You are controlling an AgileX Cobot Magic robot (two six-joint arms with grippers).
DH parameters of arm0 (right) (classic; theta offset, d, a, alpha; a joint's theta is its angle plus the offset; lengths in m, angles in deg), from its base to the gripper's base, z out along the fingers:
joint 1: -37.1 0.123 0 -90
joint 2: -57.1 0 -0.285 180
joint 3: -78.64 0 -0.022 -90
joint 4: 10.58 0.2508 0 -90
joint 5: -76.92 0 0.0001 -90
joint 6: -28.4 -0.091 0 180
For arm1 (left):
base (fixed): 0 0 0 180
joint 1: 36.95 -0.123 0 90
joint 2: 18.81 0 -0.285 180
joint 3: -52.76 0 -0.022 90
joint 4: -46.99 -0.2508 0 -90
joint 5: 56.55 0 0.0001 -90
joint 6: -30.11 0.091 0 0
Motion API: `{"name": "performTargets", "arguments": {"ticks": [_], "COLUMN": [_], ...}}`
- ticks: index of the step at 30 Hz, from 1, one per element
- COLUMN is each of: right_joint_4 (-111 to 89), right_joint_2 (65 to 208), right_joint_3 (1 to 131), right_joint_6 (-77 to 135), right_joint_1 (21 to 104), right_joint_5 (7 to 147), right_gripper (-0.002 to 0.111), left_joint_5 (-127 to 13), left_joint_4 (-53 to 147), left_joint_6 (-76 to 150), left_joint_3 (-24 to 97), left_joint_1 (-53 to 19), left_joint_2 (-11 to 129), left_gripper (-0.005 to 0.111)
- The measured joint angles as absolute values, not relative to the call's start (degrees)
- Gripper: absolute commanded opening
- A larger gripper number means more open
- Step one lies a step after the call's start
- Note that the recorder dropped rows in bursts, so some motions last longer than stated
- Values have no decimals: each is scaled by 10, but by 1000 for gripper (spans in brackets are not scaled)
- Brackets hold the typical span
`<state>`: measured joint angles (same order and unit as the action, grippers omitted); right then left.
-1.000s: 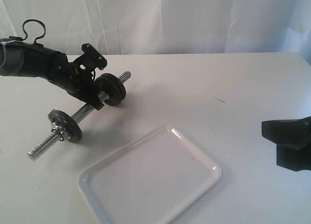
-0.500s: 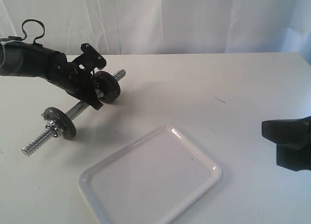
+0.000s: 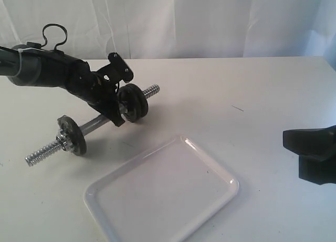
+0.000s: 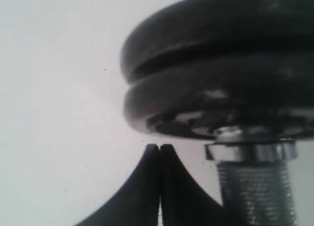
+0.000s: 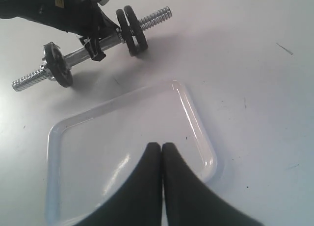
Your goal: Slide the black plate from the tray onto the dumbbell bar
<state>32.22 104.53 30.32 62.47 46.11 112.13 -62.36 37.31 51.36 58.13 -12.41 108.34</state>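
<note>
The dumbbell bar [image 3: 97, 124] lies slanted on the table at the left, with threaded ends showing. Two thick black discs sit side by side near its far end; the black plate [image 3: 134, 103] is one of this pair. A thinner disc [image 3: 72, 135] sits near the bar's near end. My left gripper [image 3: 116, 116] is shut and holds nothing, its tips [image 4: 159, 148] beside the bar's shaft [image 4: 255, 191], just under the pair of discs [image 4: 221, 88]. The white tray [image 3: 226, 185] holds nothing. My right gripper [image 5: 162, 145] is shut to the right of the tray [image 5: 196, 123].
The right arm's dark body [image 3: 312, 153] hangs at the right edge of the exterior view. A white curtain hangs behind the table. A small dark mark [image 3: 237, 108] shows on the tabletop to the right of the bar.
The left arm and the dumbbell bar have shifted to the right, the bar's far end swinging rightward. The right gripper has not moved.
</note>
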Motion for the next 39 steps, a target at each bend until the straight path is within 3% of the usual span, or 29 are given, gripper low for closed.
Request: {"name": "performTargets", "arguments": {"ticks": [39], "right_joint_4": [322], "right_joint_2": [1045], "right_joint_3": [303], "right_joint_6": [625], "right_joint_1": [461], "right_joint_5": [1122], "right_gripper": [0], "left_joint_5": [-648], "left_joint_4": [391], "left_joint_6": [499], "left_joint_3": [581], "left_joint_1": [-116], "left_joint_2": [991], "left_gripper": [0]}}
